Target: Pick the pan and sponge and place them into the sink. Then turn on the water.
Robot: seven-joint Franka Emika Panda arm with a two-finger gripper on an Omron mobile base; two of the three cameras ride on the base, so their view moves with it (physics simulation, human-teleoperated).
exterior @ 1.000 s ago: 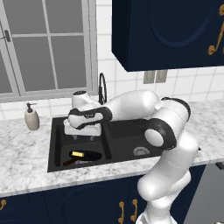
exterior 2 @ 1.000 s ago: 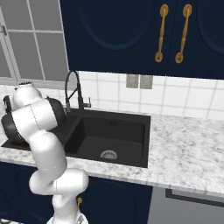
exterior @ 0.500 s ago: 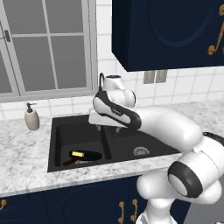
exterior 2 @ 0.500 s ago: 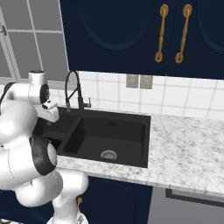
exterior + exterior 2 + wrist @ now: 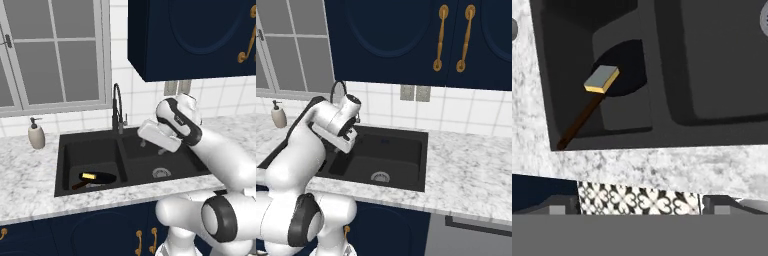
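Observation:
The black pan lies in the left basin of the black double sink, its brown handle pointing to the front left. On the pan, at the root of the handle, rests the sponge, grey side up. The hand view looks down on the pan, the sponge and the sink's divider. My gripper hangs open and empty above the right basin, close to the divider and just right of the dark arched faucet. No water runs from it. From the right, the gripper sits below the faucet.
A beige soap dispenser stands on the marble counter left of the sink, under the window. The right basin holds a silver drain. Dark blue wall cabinets hang above. The counter stretches away to the right.
My arm has swung right, from above the left basin to above the right basin beside the faucet. The gripper stays open; pan and sponge lie still.

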